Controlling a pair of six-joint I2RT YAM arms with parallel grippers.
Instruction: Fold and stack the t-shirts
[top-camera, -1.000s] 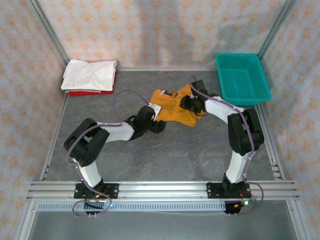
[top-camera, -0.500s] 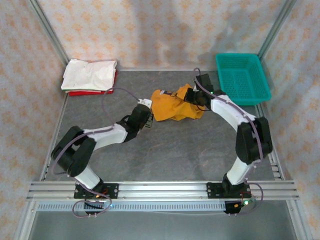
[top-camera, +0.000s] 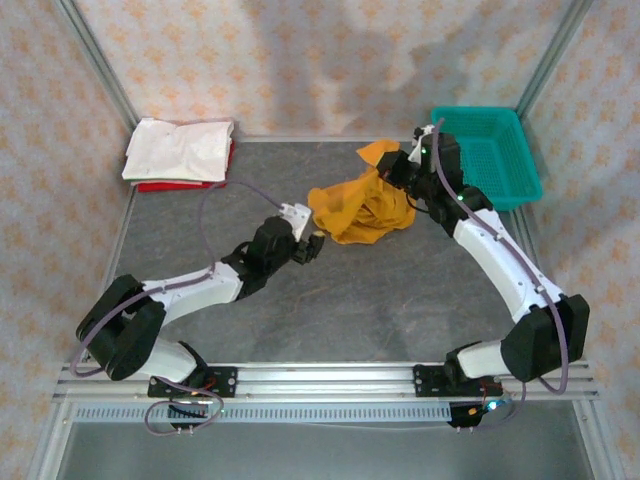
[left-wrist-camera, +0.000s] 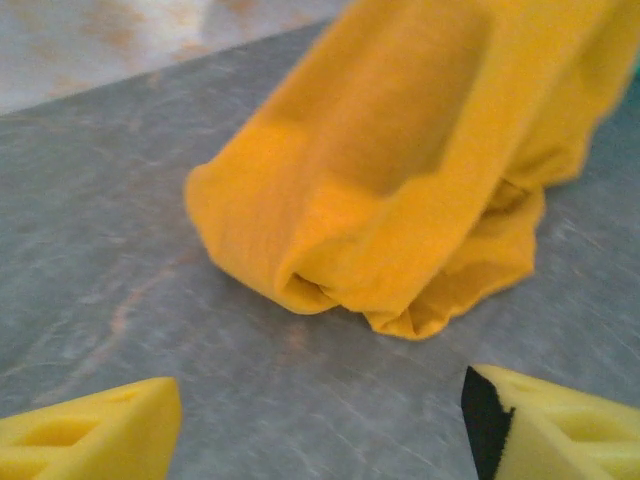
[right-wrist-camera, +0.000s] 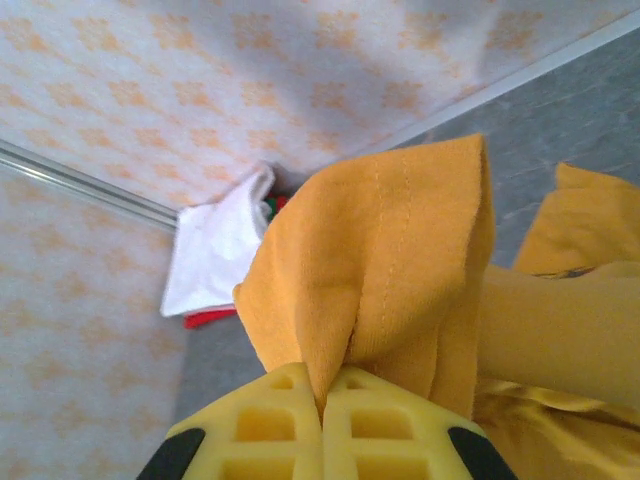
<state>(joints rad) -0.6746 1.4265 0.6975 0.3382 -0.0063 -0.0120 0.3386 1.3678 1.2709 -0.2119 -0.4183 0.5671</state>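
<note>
Your right gripper (right-wrist-camera: 322, 400) was clamped on the orange shirt (top-camera: 360, 205) by a hem, held up beside the basket (top-camera: 485, 155); your left gripper (left-wrist-camera: 320, 425) hung jaws apart near its bunch on the table (top-camera: 380, 300). You were likely spreading it; next, the left needed a 2nd edge.

no readable text, labels or signs

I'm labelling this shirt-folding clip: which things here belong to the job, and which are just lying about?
Job: crumpled mustard-orange cloth t-shirt; folded white cloth t-shirt; red cloth t-shirt beneath it.
Lying about: teal plastic mesh basket.
</note>
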